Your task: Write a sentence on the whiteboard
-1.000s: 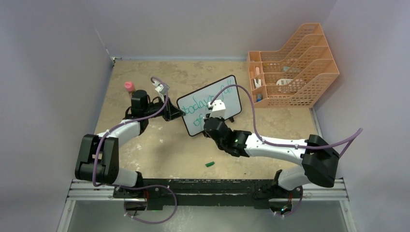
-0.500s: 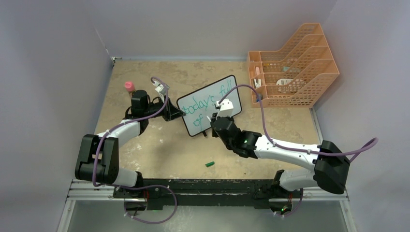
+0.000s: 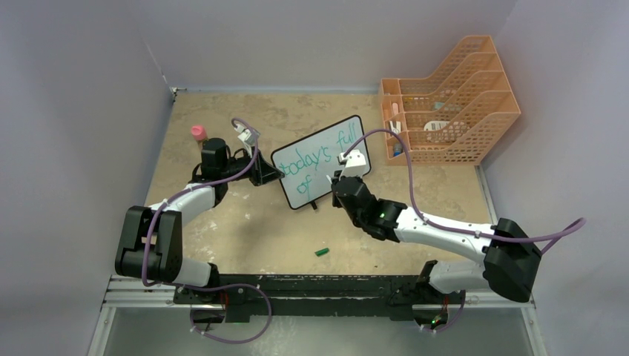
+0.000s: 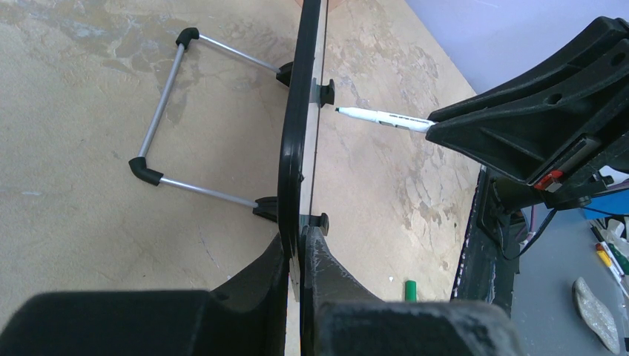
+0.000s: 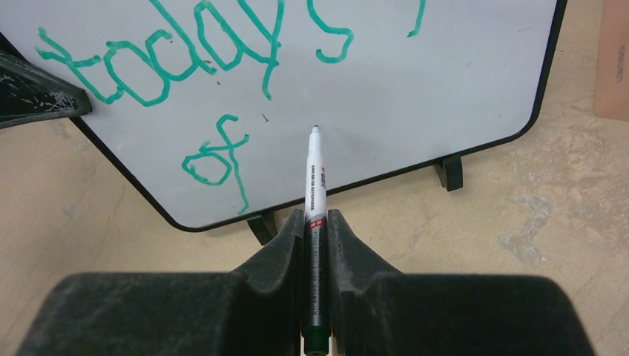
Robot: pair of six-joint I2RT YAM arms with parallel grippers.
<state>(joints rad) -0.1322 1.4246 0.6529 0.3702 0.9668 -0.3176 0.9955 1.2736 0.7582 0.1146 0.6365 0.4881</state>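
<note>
The board [image 3: 320, 161], a white rectangle with a thin black frame, rounded corners and short black feet, stands near the middle of the mottled tan table [image 3: 245, 222]. It is propped from behind by a bent metal wire stand [image 4: 159, 111] with black plastic corners. Looping teal letters on it read "today's full" with "of" beneath. The left hand [image 4: 300, 241] pinches the board's left edge, its black fingers closed tight on the frame. The right hand [image 5: 315, 222] clamps a slim white marker [image 5: 314, 178] between its matte black fingers. The tip points at bare board just right of "of", with a slight gap to the surface in the left wrist view. A small green cap [image 3: 322, 252] lies on the table nearer the bases. An orange mesh rack [image 3: 452, 96] sits at the far right.
</note>
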